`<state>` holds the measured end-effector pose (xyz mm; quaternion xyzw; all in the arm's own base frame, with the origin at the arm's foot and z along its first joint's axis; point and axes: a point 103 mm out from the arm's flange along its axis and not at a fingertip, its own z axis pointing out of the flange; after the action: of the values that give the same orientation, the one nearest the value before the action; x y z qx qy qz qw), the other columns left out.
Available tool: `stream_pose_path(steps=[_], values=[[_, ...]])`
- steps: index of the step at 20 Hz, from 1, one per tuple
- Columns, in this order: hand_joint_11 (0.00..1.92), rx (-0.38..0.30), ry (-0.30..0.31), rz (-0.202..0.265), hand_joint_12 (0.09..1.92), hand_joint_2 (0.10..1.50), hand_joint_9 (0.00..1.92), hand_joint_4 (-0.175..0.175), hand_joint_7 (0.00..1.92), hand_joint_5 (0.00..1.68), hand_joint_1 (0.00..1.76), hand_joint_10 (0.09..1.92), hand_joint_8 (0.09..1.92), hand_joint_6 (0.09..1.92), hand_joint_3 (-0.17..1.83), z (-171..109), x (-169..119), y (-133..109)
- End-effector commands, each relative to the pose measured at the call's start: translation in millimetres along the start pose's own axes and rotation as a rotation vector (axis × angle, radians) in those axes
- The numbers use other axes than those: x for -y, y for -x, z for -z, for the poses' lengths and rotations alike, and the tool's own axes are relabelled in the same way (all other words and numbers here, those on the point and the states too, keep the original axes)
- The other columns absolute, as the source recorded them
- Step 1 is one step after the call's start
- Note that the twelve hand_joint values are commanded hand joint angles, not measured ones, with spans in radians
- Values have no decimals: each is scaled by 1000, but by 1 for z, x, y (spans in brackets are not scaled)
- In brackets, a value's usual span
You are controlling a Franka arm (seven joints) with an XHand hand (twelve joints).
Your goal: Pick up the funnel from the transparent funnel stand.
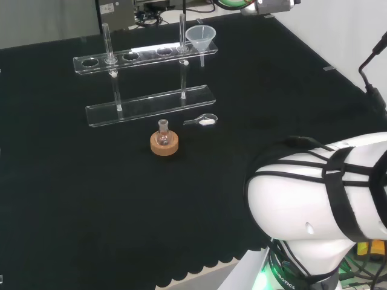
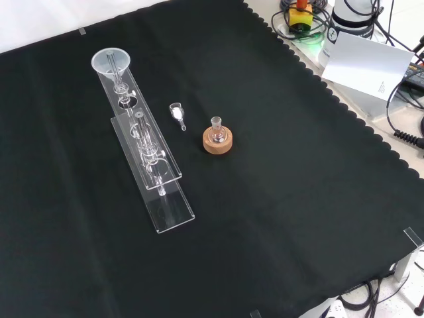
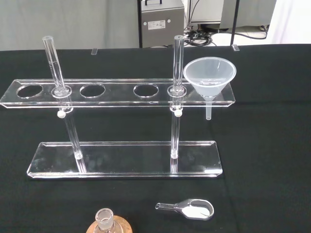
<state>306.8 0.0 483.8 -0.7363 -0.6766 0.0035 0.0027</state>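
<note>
A clear funnel (image 1: 200, 37) (image 2: 111, 63) (image 3: 209, 77) sits in the end hole of the transparent funnel stand (image 1: 140, 57) (image 2: 162, 205) (image 3: 116, 93). That end is the right one in the head view and the far one in the front view. The stand has a flat base, two upright rods and a top bar with several holes. The funnel's stem hangs below the bar.
A small round flask (image 1: 163, 136) (image 2: 216, 129) (image 3: 104, 219) rests on a cork ring (image 1: 164, 145) (image 2: 218, 142) in front of the stand. A small clear scoop (image 1: 204, 121) (image 2: 177, 114) (image 3: 190, 209) lies beside it. The arm's white link (image 1: 326, 193) stands at the head view's lower right.
</note>
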Motion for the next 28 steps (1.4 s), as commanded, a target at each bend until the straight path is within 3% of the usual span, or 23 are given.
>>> stream_pose_path(steps=[1, 4, 16, 23, 28], values=[[14, 8, 9, -1, 1400, 1085, 76, -10, 0, 199, 148, 697, 353, 87, 506, 1, 0, 0], [11, 10, 12, -2, 1387, 1207, 79, 3, 0, 206, 15, 657, 355, 87, 435, 2, 0, -1], [8, 16, -7, -45, 1388, 1248, 87, 4, 0, 213, 8, 644, 372, 87, 379, -6, -13, 5], [7, 23, -34, -63, 1388, 1252, 89, 4, 0, 215, 15, 643, 374, 87, 369, -16, -35, 18], [4, 13, -46, -70, 1389, 1251, 89, 2, 0, 211, 24, 642, 376, 87, 360, -22, -65, 42]])
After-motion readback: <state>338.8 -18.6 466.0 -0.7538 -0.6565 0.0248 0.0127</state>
